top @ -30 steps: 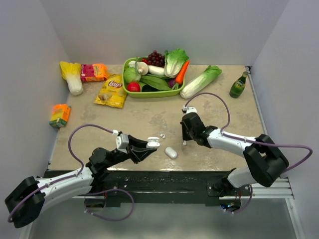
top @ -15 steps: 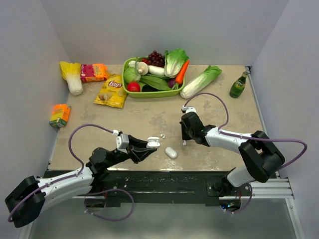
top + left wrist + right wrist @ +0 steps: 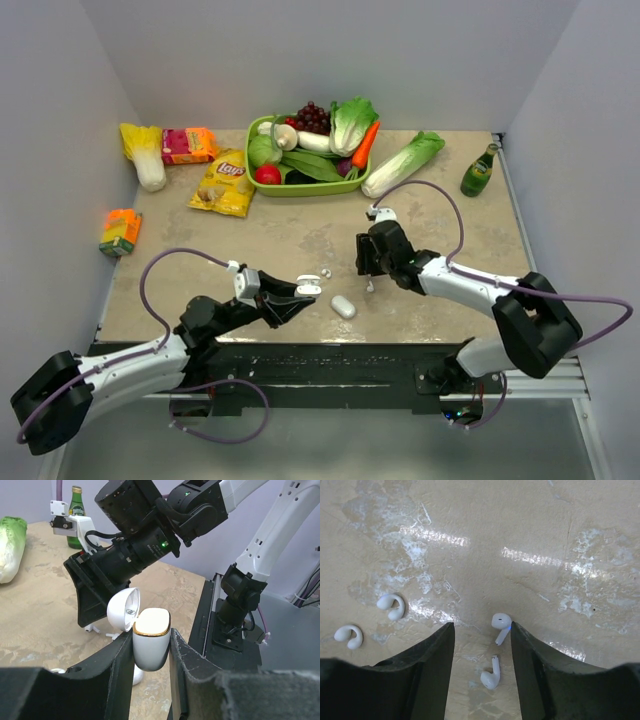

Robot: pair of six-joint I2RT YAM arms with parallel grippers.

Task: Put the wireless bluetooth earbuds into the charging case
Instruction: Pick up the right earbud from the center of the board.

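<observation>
Between the spread, empty fingers of the right gripper an earbud lies on the tabletop, another nearer its palm. Centre on one, descend straight, pinch gently so it cannot skid. The left gripper clamps the open case.

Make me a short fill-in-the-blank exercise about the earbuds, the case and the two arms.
1. The left tool grips a white case whose lid is ___.
2. In the right wrist view, ___ stemmed earbuds lie on the table between the right tool fingers.
3. The green bottle stands at the table's far ___ corner.
Missing words: open; two; right.
</observation>
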